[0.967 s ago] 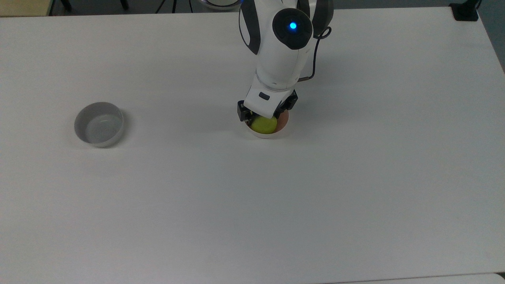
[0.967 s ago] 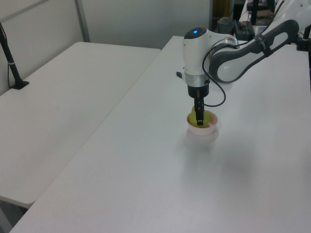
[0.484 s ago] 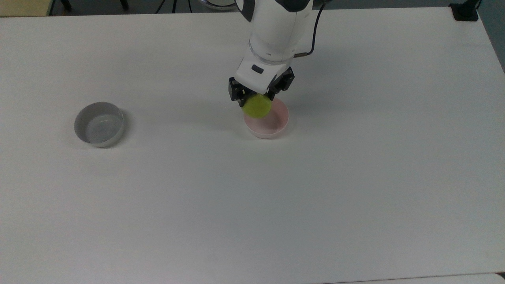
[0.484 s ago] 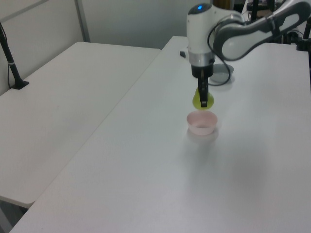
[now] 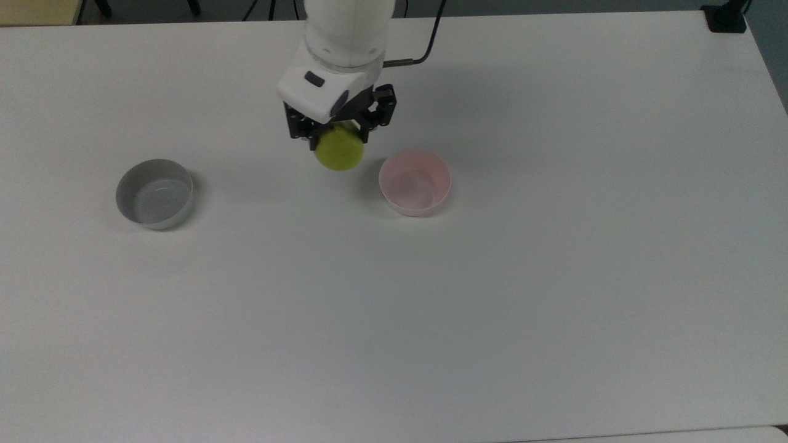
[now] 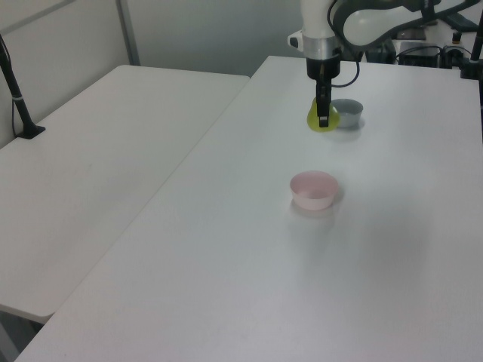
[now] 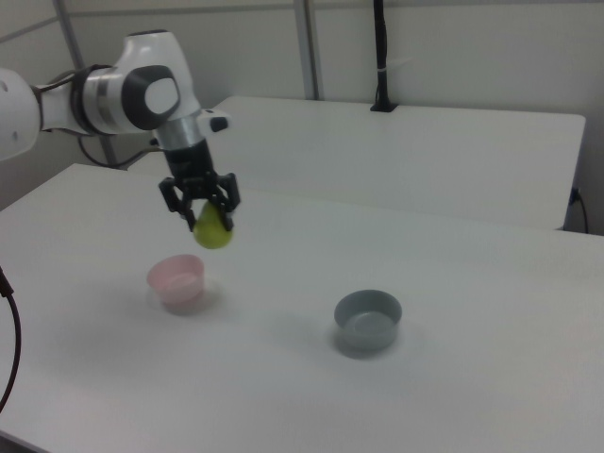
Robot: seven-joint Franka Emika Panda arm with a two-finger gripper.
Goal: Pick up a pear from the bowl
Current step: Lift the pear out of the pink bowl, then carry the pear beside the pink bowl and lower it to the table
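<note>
A yellow-green pear [image 5: 339, 150] [image 6: 318, 121] [image 7: 213, 230] hangs in the air, held by my gripper [image 5: 335, 136] [image 6: 324, 118] [image 7: 204, 215], which is shut on it from above. The pale pink bowl [image 5: 414, 182] [image 6: 313, 188] [image 7: 176, 281] stands empty on the white table, to the right of the pear in the top view. In the right view the pear hangs above and a little to the right of the bowl.
A grey bowl [image 5: 154, 193] [image 6: 347, 113] [image 7: 368, 321] sits on the table at the top view's left, apart from the pink one. A second white table [image 6: 90, 151] stands beside this one in the left view. A black post [image 7: 380, 57] rises at the back in the right view.
The gripper lifted the pear out of the pink bowl and carried it upward and toward the top view's left. The pink bowl now stands empty.
</note>
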